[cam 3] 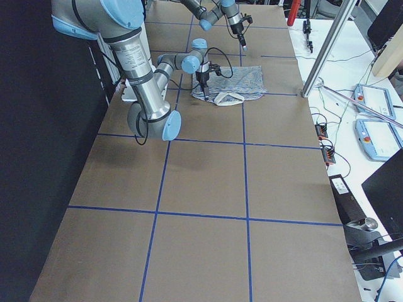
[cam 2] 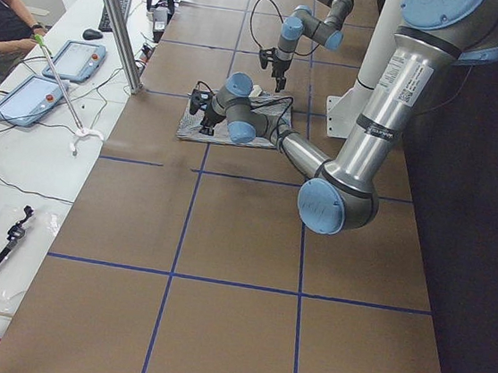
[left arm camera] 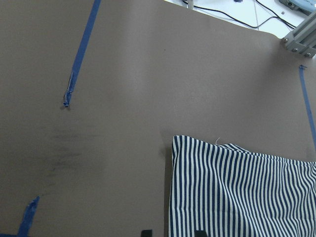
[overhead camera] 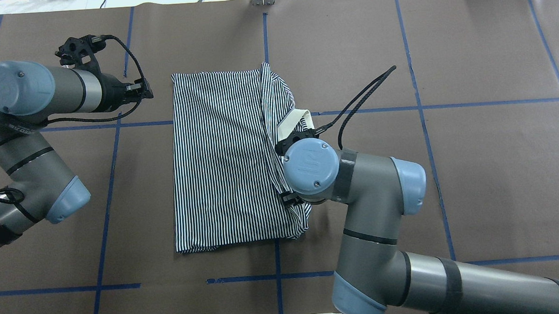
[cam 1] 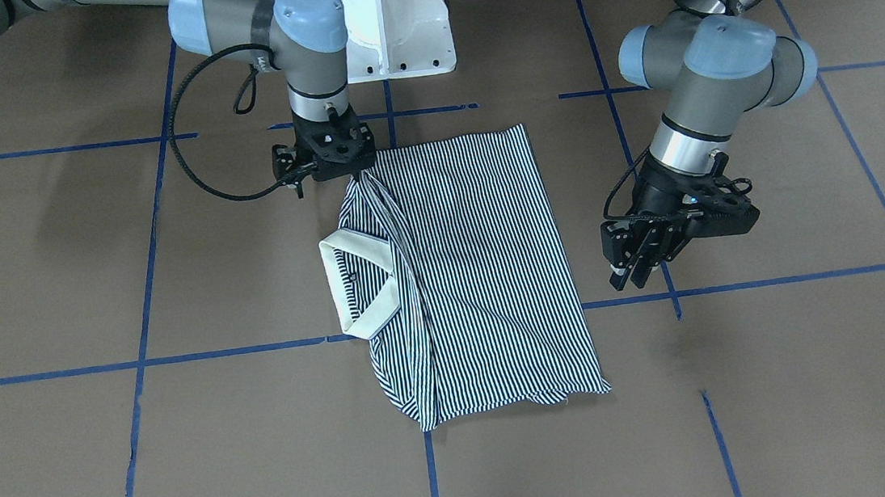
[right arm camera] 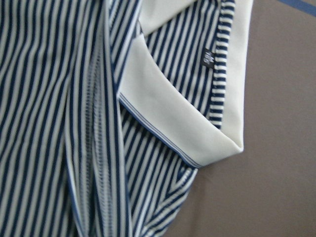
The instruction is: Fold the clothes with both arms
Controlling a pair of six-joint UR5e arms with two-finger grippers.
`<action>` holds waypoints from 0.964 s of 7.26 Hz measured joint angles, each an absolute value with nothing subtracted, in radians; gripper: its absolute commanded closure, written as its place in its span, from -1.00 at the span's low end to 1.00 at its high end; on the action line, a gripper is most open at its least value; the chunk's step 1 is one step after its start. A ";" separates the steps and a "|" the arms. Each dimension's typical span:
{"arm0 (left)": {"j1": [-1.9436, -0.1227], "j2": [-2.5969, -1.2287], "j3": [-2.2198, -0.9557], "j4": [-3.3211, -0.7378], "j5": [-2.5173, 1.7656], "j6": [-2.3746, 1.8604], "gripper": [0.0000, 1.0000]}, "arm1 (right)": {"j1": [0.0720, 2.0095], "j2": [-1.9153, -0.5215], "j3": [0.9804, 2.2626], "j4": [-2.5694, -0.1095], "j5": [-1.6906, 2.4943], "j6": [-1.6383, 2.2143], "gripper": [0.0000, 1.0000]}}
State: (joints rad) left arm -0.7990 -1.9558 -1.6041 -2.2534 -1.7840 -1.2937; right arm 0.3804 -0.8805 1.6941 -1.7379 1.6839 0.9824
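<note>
The striped polo shirt (cam 1: 485, 269) lies folded in a rough rectangle on the brown table, its cream collar (cam 1: 361, 285) turned out on the side nearer my right arm. My right gripper (cam 1: 357, 177) is open above a striped edge near the shoulder. In the overhead view the wrist hides this gripper. The right wrist view shows the collar (right arm camera: 197, 128) and a raised fold. My left gripper (cam 1: 630, 273) is open and empty, off the shirt's other side. Its wrist view shows the shirt's corner (left arm camera: 237, 192).
The white pedestal base (cam 1: 392, 18) stands at the robot's side of the table. Blue tape lines (cam 1: 177, 359) cross the brown surface. A side bench with tablets (cam 2: 39, 95) and a metal post (cam 2: 115, 18) lie beyond the table's far edge.
</note>
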 measured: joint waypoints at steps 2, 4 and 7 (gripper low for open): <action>-0.799 -1.956 -1.604 -2.253 -1.784 -1.294 0.19 | 0.381 -0.796 1.588 -1.716 1.684 1.005 -1.00; -0.799 -1.956 -1.603 -2.253 -1.784 -1.295 0.19 | 0.381 -0.772 1.526 -1.670 1.683 1.010 -1.00; -0.799 -1.956 -1.603 -2.253 -1.784 -1.295 0.19 | 0.385 -0.768 1.501 -1.657 1.683 1.008 -1.00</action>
State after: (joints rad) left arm -0.7992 -1.9558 -1.6035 -2.2534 -1.7840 -1.2947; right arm 0.3845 -0.7685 1.5007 -1.6572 1.6831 1.0077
